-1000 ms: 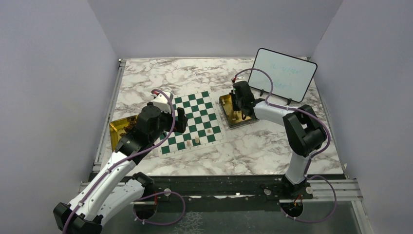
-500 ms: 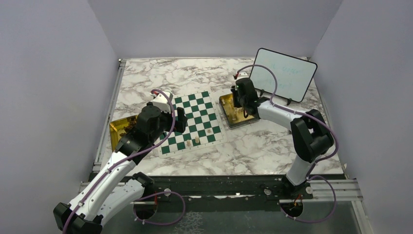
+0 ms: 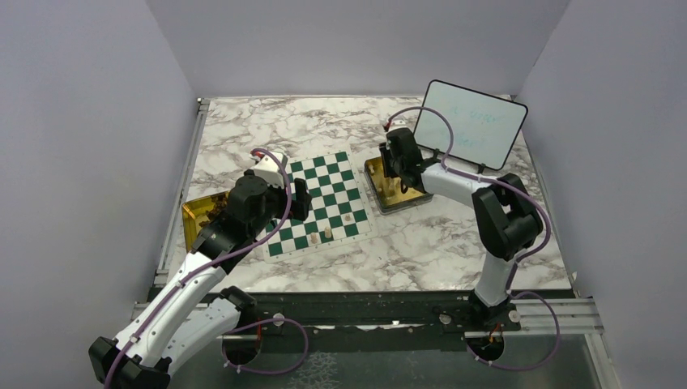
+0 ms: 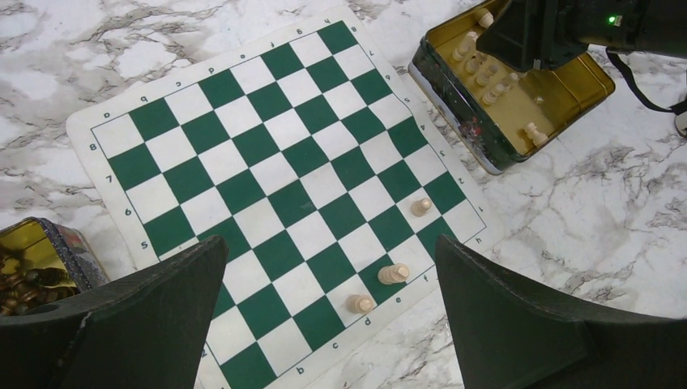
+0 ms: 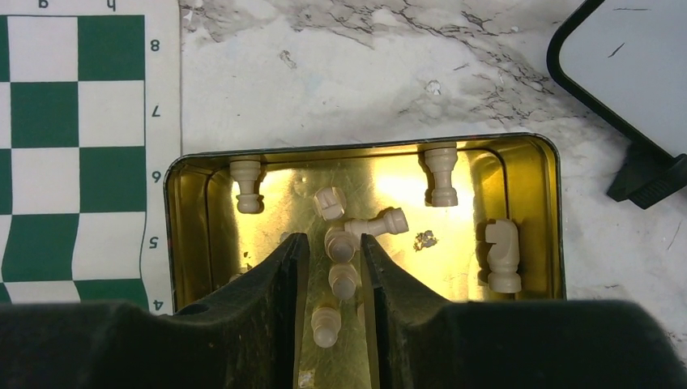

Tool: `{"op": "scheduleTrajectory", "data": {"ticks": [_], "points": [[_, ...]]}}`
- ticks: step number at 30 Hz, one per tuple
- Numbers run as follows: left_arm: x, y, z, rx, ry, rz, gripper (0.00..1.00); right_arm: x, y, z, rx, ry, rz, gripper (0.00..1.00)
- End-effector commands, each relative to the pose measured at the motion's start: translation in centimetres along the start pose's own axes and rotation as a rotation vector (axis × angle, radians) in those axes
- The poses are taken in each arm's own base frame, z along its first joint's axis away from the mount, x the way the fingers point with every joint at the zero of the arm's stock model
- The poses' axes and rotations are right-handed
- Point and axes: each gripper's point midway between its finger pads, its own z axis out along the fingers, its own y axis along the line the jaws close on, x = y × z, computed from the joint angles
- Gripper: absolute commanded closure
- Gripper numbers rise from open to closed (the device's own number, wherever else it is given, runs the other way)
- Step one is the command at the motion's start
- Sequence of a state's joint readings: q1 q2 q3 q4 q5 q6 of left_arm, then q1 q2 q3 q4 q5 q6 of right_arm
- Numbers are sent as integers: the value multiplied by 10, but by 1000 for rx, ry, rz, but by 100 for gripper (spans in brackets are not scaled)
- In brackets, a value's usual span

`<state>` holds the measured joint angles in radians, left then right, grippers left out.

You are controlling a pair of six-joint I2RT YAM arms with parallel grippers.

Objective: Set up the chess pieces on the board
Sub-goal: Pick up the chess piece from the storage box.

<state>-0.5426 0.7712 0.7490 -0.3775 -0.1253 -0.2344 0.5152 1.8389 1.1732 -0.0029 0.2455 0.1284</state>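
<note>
L claw (image 4: 330, 251) hangs over the near-left part of the board (image 4: 267, 162). Its fingers are spread as wide as they go, w/ nothing btwn them. Just beside the board's near-left corner sits a gold tin (image 4: 36, 239) w/ dark pieces (image 4: 24, 279) heaped inside.

The board lies flat on the marble surface (image 3: 421, 243), turned a bit askew to the surface edge. Three chess pieces (image 4: 394, 273) stand upright on it, all close to its near-right edge, each apart from the others.

Further back + to the R, a second gold tin (image 5: 172, 243) sits just beside the board's R border, about level w/ the printed 4–6. R claw (image 5: 332, 243) is down inside this tin, fingers only partly apart, leaving a narrow slot. Loose cream pieces (image 5: 441, 174) lie on their sides in the tin. A few lie in a row in the slot btwn the fingers. Nothing looks clamped; can't tell if a finger touches one. Other pieces lie by the far wall, and a knight (image 5: 502, 255) lies by the R wall.

Behind that tin, at the far R of the surface, a whiteboard (image 3: 470, 126) stands propped + tilted on black feet.
</note>
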Motion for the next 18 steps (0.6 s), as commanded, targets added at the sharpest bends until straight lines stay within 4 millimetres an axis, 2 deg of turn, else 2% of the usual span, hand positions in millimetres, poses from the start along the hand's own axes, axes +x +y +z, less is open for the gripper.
{"op": "scheduleTrajectory", "data": {"ticks": [1, 10, 18], "points": [[-4, 6, -3, -29, -24, 0, 1, 4, -6, 6, 24, 25, -20, 66], [-5, 7, -4, -30, -28, -1, 1, 10, -4, 9, 20, 45, -20, 72], [-6, 7, -5, -33, -36, -2, 1, 5, -6, 1, 19, 34, -28, 88]]}}
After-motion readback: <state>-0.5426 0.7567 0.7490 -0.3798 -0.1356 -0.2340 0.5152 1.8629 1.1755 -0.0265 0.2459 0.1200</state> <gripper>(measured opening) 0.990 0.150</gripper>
